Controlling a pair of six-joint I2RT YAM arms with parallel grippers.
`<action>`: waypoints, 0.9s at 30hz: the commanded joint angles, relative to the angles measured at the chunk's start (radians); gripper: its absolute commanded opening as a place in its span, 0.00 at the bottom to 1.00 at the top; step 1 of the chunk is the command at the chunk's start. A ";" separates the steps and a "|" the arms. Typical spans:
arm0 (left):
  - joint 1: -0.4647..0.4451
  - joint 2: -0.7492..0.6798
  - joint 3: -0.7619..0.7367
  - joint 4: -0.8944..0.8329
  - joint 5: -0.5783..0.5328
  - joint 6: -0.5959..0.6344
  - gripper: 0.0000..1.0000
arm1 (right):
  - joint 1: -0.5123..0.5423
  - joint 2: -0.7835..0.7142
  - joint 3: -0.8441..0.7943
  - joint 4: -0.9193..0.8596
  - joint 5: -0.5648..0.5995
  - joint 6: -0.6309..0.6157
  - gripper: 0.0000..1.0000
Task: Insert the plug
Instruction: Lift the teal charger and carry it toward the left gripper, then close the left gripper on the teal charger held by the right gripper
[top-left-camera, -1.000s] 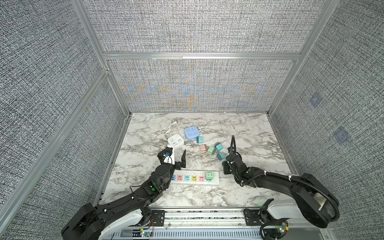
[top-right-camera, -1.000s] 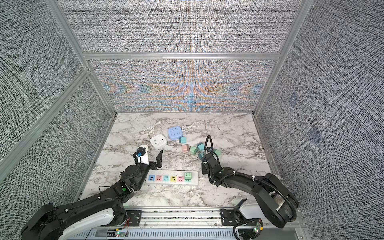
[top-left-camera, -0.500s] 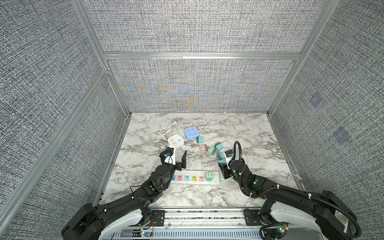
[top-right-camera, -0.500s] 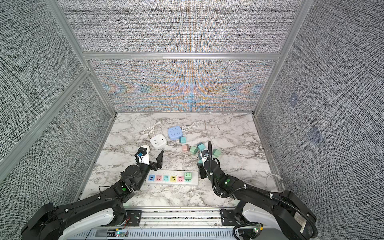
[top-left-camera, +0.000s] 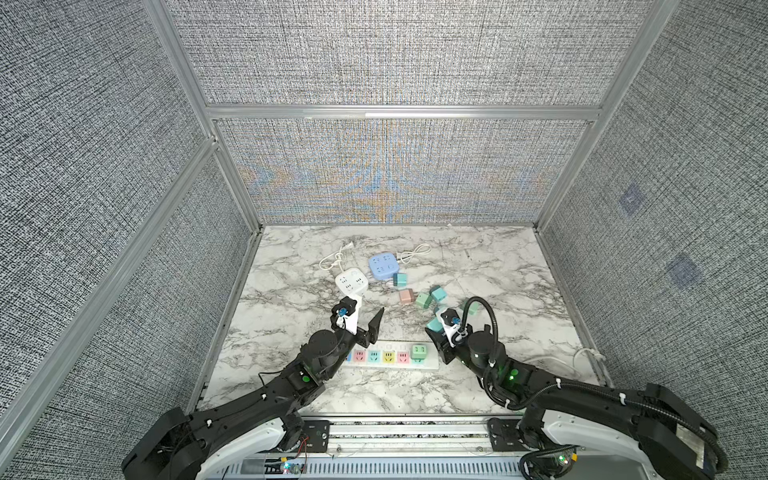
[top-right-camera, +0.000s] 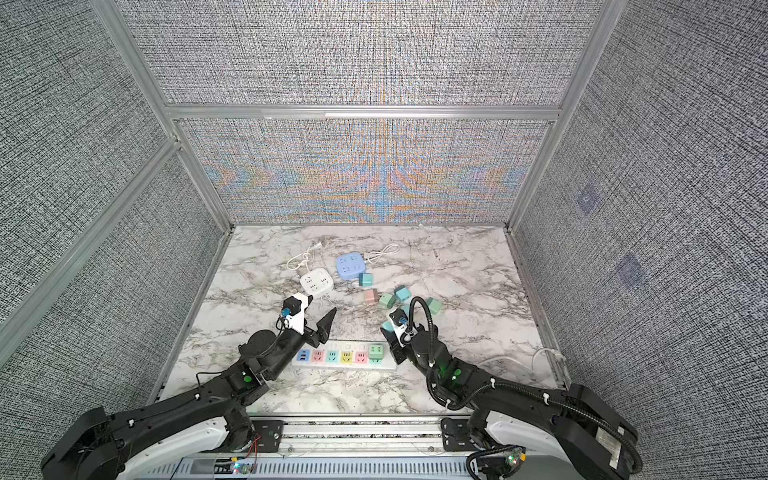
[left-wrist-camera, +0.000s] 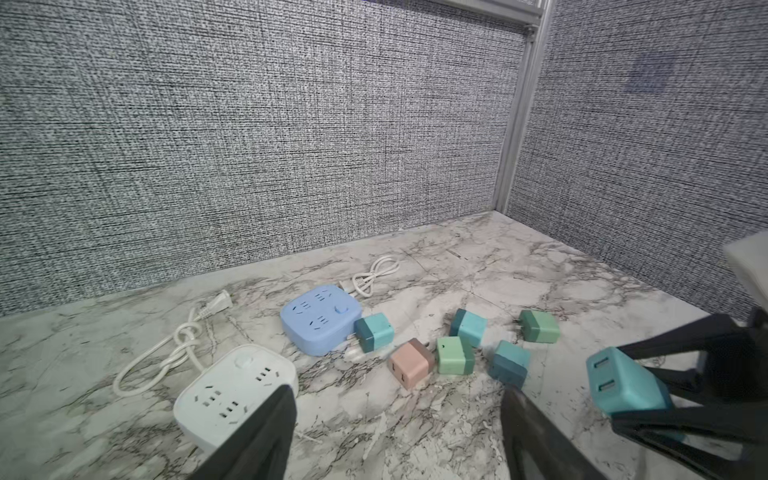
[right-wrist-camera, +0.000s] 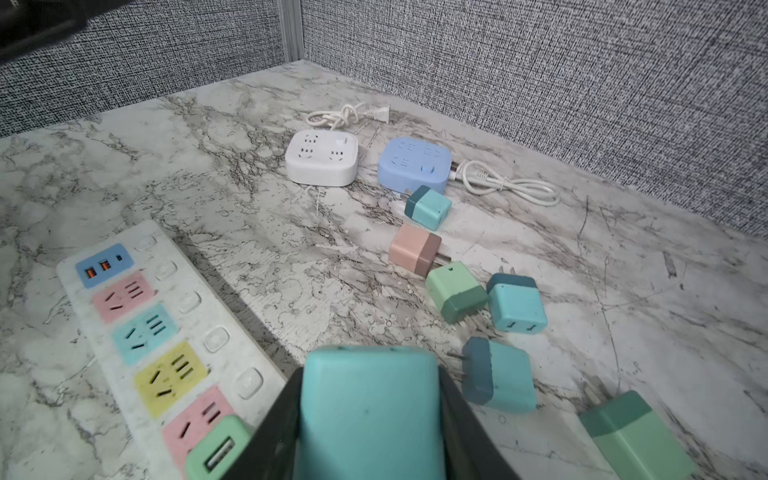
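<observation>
My right gripper (right-wrist-camera: 368, 374) is shut on a teal plug (right-wrist-camera: 370, 411) and holds it just above the table, off the right end of the white power strip (right-wrist-camera: 195, 320). In both top views the plug (top-left-camera: 433, 325) (top-right-camera: 387, 326) hangs beside that end. The strip (top-left-camera: 390, 357) has coloured sockets, and a green plug (top-left-camera: 418, 352) sits in its rightmost one. At the strip's left end, my left gripper (left-wrist-camera: 399, 415) (top-left-camera: 361, 324) stands open with only bare marble between its fingers (left-wrist-camera: 266, 436). It also sees the held plug (left-wrist-camera: 623, 384).
Several loose plugs, teal, green and pink (right-wrist-camera: 415, 249), lie behind the strip at mid-right. Further back stand a white socket cube (top-left-camera: 351, 281) and a blue one (top-left-camera: 382, 266), each with a white cord. A white cable (top-left-camera: 582, 353) lies by the right wall. Grey walls enclose the table.
The right arm has swung round and brought the teal plug a little left, nearer the strip's right end. The left gripper's jaws have stayed open; that arm has hardly moved.
</observation>
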 joint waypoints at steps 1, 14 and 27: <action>-0.001 -0.003 0.010 0.047 0.107 0.021 0.77 | 0.007 0.001 -0.014 0.144 -0.036 -0.100 0.00; -0.001 0.078 0.046 0.092 0.475 0.076 0.73 | 0.046 0.123 -0.066 0.496 -0.156 -0.395 0.00; -0.001 0.217 0.154 0.012 0.643 0.055 0.70 | 0.085 0.143 -0.053 0.618 -0.093 -0.642 0.00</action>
